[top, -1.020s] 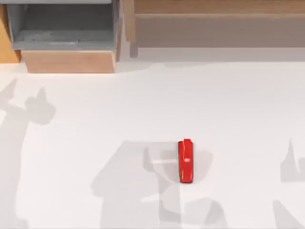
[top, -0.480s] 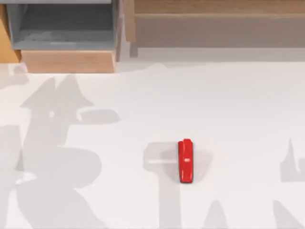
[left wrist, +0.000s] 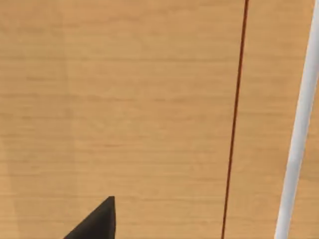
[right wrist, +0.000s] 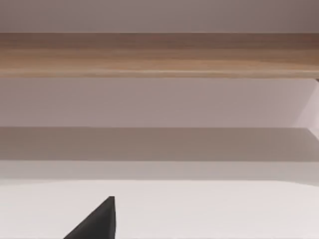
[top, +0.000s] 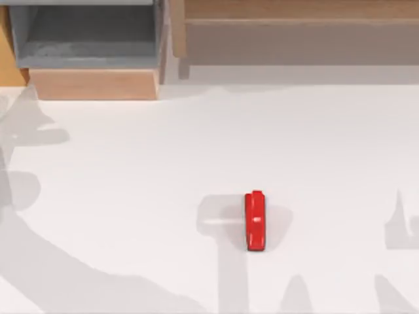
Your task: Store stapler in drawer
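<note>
The stapler [top: 255, 221], a small glossy red bar, lies lengthwise on the white table [top: 163, 150], right of centre and towards the front. At the back left, the drawer [top: 85, 55] stands pulled out, showing its grey inside and its tan wooden front panel [top: 95, 84]. A dark corner of my left gripper [left wrist: 97, 223] shows in the left wrist view, against a tan wooden surface. A matching dark corner of my right gripper [right wrist: 97, 223] shows in the right wrist view, over the white table. Both are far from the stapler.
A long wooden cabinet [top: 294, 33] runs along the back, to the right of the drawer. Arm shadows fall across the table's left side and front edge. In the left wrist view a white strip [left wrist: 299, 129] crosses the wood.
The large shadow on the table's left has swung further left and slightly towards the back. The stapler and the drawer have stayed put.
</note>
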Motion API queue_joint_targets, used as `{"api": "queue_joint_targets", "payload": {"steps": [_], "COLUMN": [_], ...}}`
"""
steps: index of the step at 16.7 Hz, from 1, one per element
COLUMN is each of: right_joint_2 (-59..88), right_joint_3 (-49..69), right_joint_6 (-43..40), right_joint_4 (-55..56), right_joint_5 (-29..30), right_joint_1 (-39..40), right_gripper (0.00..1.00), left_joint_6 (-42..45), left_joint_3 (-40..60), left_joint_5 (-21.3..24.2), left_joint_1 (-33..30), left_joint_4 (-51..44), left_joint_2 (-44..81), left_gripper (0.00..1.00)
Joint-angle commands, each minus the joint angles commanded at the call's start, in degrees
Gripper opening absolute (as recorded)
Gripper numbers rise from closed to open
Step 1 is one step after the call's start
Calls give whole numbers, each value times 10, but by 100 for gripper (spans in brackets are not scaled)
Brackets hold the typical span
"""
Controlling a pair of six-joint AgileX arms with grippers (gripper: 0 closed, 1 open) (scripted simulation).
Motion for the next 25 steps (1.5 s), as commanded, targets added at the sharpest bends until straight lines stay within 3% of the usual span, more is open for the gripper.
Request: {"api": "queue_joint_targets", "payload": {"steps": [17,25], "right_joint_2": [0,0], "right_joint_3": [0,0], "right_joint_6": [0,0], "right_joint_4": [0,0], "right_joint_5": [0,0], "right_joint_1": [0,0], "right_gripper": [100,100], "left_joint_6": [4,4], "left_joint_3": [69,69], "left_joint_5": [-13,-13], "left_joint_1": [-13,-13], "left_joint_4": [-31,-31], "left_joint_2": [38,38], "left_gripper": [100,40]}}
